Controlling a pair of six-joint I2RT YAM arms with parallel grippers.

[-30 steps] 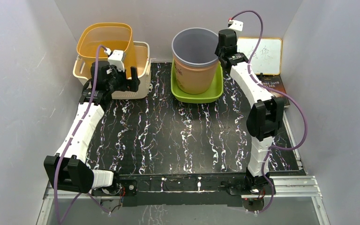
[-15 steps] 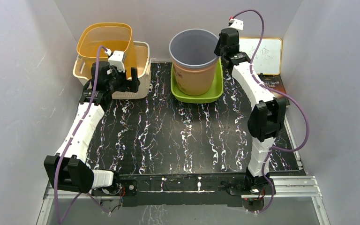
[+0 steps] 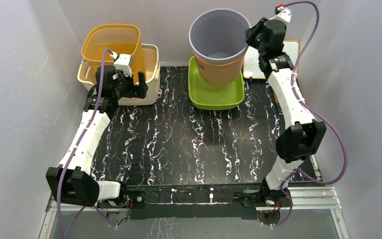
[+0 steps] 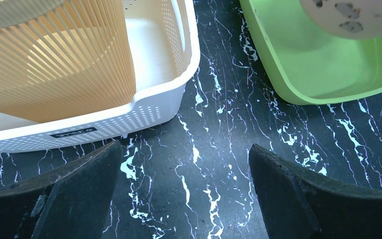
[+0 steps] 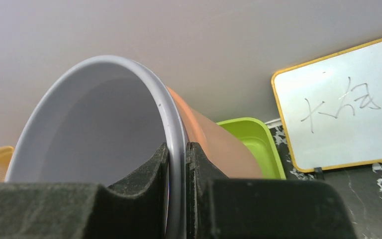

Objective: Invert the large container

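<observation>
Above the table [image 3: 179,144], the bucket [image 3: 220,67] hangs mouth-up, slightly tilted, clear of the green tray [image 3: 214,95]. My right gripper [image 5: 178,149] is pinched tight on its rim. My left gripper [image 4: 184,164] gapes wide, holding nothing, near the white basket [image 4: 164,94].

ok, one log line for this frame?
right gripper: shut on large container, held over green tray | left gripper: open | flip: not yet

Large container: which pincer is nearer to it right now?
Right. The right pincer is clamped on the rim of the large container; the left pincer hangs open beside the white basket, well apart from it.
</observation>
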